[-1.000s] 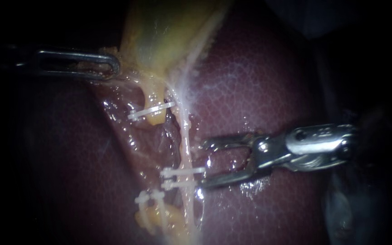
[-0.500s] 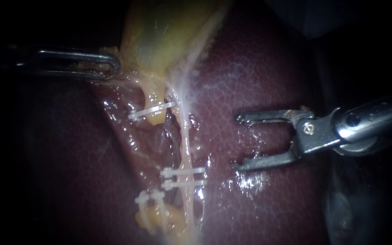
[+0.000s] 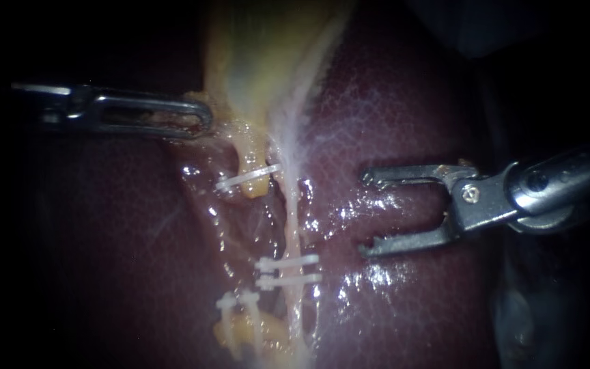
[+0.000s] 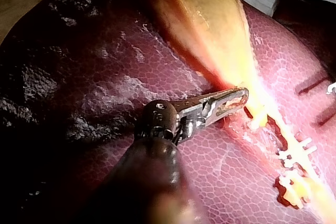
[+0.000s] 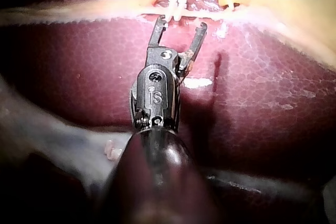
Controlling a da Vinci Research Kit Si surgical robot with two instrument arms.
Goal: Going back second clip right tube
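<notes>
Engraved mark on right instrument (image 5: 181, 23), no other legible txt

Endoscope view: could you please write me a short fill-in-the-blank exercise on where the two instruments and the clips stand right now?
1. The right instrument has its jaws ___, with nothing between them.
2. The right tube carries ___ clips side by side.
3. The right instrument's jaws are over the bare ___, apart from those clips.
4. The left instrument has its jaws shut on the edge of the ___.
Missing words: open; two; liver; gallbladder.
</notes>
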